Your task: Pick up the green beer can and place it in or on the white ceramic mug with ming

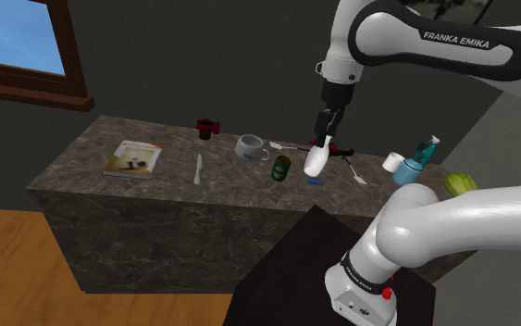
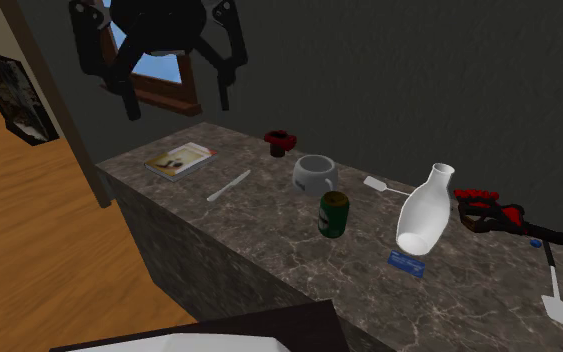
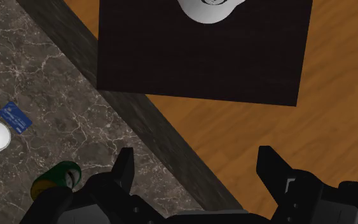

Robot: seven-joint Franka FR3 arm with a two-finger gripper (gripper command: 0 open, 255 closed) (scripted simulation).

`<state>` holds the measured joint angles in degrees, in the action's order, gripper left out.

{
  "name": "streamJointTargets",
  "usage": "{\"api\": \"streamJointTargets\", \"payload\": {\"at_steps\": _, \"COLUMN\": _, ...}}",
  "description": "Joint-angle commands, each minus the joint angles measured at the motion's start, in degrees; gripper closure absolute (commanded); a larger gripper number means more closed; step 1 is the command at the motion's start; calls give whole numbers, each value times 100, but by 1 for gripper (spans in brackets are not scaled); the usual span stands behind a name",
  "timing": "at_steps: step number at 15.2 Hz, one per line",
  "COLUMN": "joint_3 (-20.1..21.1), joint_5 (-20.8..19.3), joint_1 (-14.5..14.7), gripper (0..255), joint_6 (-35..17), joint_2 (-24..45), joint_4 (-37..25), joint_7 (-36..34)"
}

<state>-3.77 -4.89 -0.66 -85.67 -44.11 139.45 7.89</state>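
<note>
Gripper [image 1: 328,125] state: all-black, two fingers [image 3: 124,168] spread wide, with nothing between them. It hangs above the counter's right half, over its near edge. In the wrist view, the gripper [image 3: 196,159] looks down on the counter's near edge, the wood-plank floor [image 3: 285,146] and the dark box stand [image 3: 203,57].

Work surface: one long counter [image 1: 92,176] of dark, veined, marble-like stone.

Task items, one of each:
- Green cylindrical beer can [image 1: 281,168], with a darker label. It stands upright near the counter's near edge and is not held.
- White rounded mug [image 1: 250,146], with one handle. It stands upright, just beyond the can and slightly to its left, apart from it.

Other items, one of each:
- White narrow-necked bottle [image 1: 316,159], smooth. It leans, just to the right of the can.
- Small blue flat card [image 2: 406,264], lying near the bottle's base.
- Thin book [image 1: 134,158] with a pale cover, lying flat at the left.
- Pale slim knife [image 1: 197,169], between the book and the mug.
- Red-and-black hand tool [image 2: 494,212], to the right of the bottle.
- Small red-and-black object [image 1: 209,127], at the far edge.
</note>
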Motion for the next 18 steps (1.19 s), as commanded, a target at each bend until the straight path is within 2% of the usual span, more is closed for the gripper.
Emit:
{"api": "streamJointTargets", "payload": {"at_steps": 1, "joint_3": 0, "joint_5": 0, "joint_1": 0, "gripper": 0, "joint_6": 0, "joint_2": 0, "joint_4": 0, "joint_7": 0}}
{"api": "streamJointTargets", "payload": {"at_steps": 9, "joint_3": -807, "joint_5": -546, "joint_1": -232, "gripper": 0, "joint_6": -1538, "joint_2": 707, "joint_4": 561, "joint_7": 808}}
{"api": "streamJointTargets", "payload": {"at_steps": 14, "joint_3": -1325, "joint_5": -747, "joint_1": -328, "gripper": 0, "joint_6": -2549, "joint_2": 1474, "joint_4": 629, "joint_7": 1318}}
{"api": "streamJointTargets", "payload": {"at_steps": 18, "joint_3": -1735, "joint_5": -754, "joint_1": -343, "gripper": 0, "joint_6": -3344, "joint_2": 2243, "joint_4": 522, "joint_7": 1770}}
